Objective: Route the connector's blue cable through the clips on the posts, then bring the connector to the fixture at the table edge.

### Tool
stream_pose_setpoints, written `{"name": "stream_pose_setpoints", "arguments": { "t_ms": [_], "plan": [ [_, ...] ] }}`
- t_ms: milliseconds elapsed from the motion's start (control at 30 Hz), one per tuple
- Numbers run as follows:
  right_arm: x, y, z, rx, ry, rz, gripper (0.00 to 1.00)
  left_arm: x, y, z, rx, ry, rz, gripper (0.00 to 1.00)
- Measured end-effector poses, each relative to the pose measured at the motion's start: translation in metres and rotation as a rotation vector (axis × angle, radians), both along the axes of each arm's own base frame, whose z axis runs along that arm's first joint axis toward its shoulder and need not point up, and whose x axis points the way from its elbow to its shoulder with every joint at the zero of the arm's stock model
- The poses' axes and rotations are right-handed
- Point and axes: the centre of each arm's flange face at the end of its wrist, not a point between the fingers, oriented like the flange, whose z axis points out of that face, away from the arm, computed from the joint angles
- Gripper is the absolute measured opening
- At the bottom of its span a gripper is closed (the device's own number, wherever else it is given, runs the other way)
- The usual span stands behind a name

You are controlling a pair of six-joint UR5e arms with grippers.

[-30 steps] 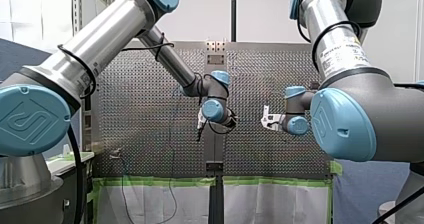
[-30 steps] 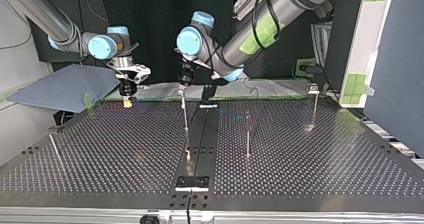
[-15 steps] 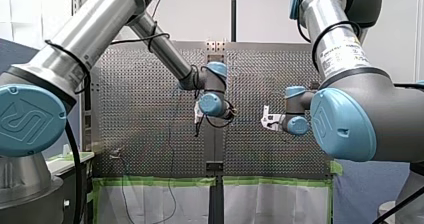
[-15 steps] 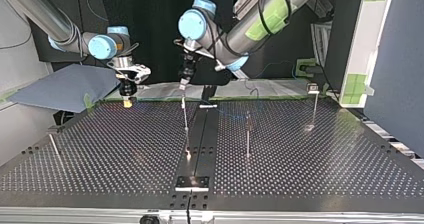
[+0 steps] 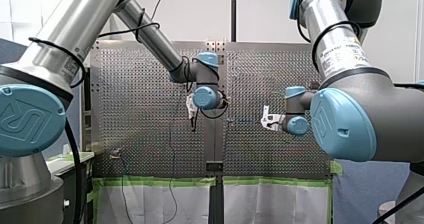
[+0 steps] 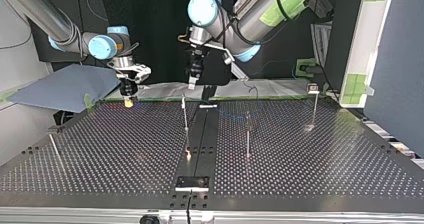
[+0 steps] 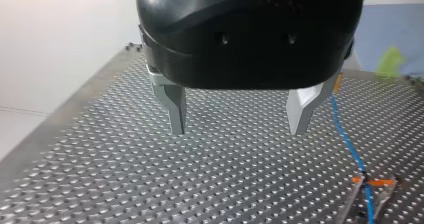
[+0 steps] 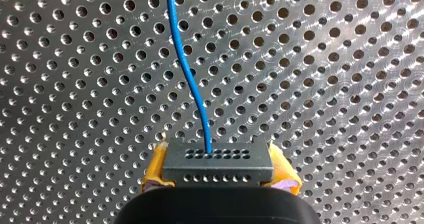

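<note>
Grey-blue sheet (image 6: 65,86) at top view's left; green tape strips (image 6: 356,84).

No legible text; embossed logo on blue joint cap (image 5: 27,119).

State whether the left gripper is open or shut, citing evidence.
Open. In the left wrist view the left gripper has its metal fingers wide apart, with only perforated table between them.
</note>
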Motion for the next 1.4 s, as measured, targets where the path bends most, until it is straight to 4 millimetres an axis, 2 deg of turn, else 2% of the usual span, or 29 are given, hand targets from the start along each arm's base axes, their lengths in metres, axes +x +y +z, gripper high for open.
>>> {"name": "stream_pose_setpoints", "arguments": {
  "t_ms": [667, 1033, 1133, 1400],
  "plan": [
    [0.001, 0.001, 0.0, 0.006, -0.009, 0.011, 0.0, -0.039, 0.044, 0.041, -0.183, -0.096, 0.051, 1.0],
    [0.001, 0.001, -0.001, 0.01, -0.009, 0.015, 0.0, -0.071, 0.067, 0.052, -0.181, -0.115, 0.065, 1.0],
    [0.001, 0.001, -0.001, 0.01, -0.009, 0.015, 0.0, -0.076, 0.075, 0.045, -0.162, -0.109, 0.078, 1.0],
    [0.001, 0.001, -0.001, 0.011, -0.01, 0.015, 0.0, -0.086, 0.088, -0.004, -0.117, -0.064, 0.075, 1.0]
  ]
}}
